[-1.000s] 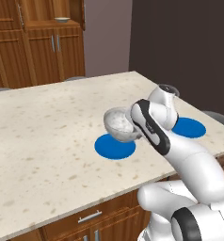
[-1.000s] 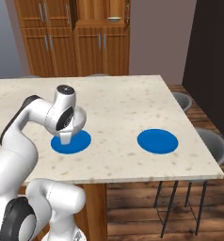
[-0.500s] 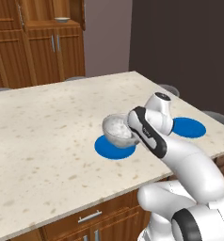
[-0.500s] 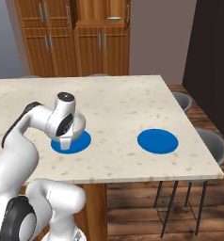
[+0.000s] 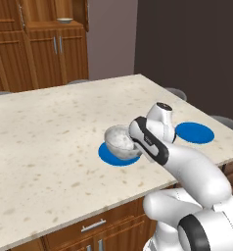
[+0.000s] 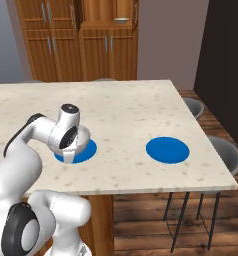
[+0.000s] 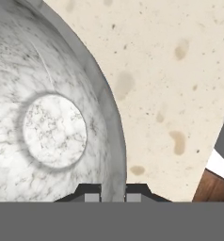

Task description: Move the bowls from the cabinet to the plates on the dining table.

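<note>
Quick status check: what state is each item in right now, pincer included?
Marbled bowl: upright, held by its rim, over the near blue plate.
Far blue plate: bare.
Beige bowl: on a cabinet shelf.
Pincer: shut on the marbled bowl's rim.
Cabinet doors: lower ones closed.

The deep grey-white marbled bowl sits over the nearer flat round blue plate; the second blue plate lies bare on the pale speckled stone dining table

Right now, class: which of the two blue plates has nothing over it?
The plate nearer the table's right end is bare; the other plate lies under the marbled bowl in the gripper.
</note>
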You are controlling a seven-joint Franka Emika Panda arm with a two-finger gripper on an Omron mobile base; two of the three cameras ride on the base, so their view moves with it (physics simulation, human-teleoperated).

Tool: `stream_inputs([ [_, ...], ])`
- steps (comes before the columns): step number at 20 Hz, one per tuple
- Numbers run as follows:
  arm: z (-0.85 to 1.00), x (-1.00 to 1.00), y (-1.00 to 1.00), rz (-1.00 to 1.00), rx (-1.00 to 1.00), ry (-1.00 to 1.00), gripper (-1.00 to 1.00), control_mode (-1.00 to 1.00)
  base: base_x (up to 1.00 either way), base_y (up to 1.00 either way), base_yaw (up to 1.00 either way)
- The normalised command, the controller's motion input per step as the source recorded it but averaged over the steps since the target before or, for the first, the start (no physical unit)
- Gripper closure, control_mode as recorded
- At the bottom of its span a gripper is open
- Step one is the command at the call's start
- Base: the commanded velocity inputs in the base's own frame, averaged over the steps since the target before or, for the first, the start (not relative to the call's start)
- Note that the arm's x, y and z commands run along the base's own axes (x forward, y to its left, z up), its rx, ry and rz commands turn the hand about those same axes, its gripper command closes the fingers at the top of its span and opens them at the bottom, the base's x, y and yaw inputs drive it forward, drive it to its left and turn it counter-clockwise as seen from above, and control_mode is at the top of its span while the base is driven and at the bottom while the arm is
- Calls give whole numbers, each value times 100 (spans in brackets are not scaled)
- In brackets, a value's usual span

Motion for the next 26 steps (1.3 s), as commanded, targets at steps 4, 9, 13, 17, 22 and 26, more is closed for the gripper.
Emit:
stream_inputs([
  [4,0,8,1,0,0,3,100,-100,0,0,0],
  [9,0,25,0,0,0,2,100,-100,0,0,0],
  [13,-3,40,5,0,0,0,100,-100,0,0,0],
  [17,-5,38,7,0,0,0,100,-100,0,0,0],
  [22,-18,30,3,0,0,0,100,-100,0,0,0],
  [26,-23,20,1,0,0,0,100,-100,0,0,0],
])
